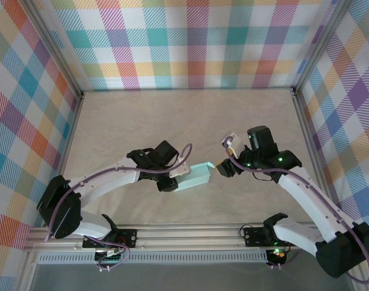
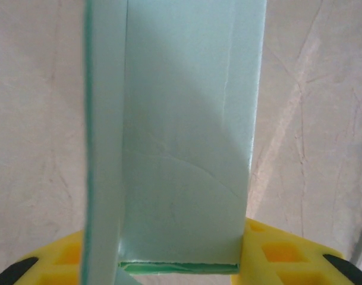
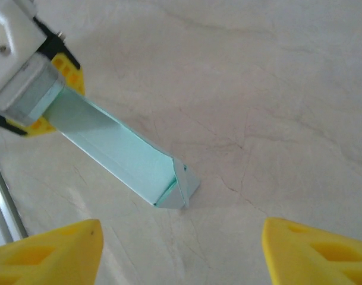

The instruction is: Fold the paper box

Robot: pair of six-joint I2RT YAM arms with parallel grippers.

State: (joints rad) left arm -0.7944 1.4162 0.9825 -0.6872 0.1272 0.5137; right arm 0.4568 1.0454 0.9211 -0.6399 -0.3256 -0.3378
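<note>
The paper box (image 1: 195, 175) is a pale mint-teal folded sleeve, held just above the table between the two arms. My left gripper (image 1: 172, 180) is shut on its left end. In the left wrist view the box (image 2: 181, 142) stands between the yellow fingers (image 2: 276, 252) of the left gripper (image 2: 181, 270), its near end open. My right gripper (image 1: 222, 169) hangs just off the box's right end, open with nothing between its fingers. In the right wrist view the box (image 3: 115, 145) ends in partly folded flaps (image 3: 182, 185), ahead of the right gripper (image 3: 181, 255).
A pale cloth-like tabletop (image 1: 184, 121) lies inside plaid walls (image 1: 190, 42). Metal frame posts (image 1: 299, 115) stand at the sides and an aluminium rail (image 1: 190, 233) runs along the near edge, carrying both arm bases.
</note>
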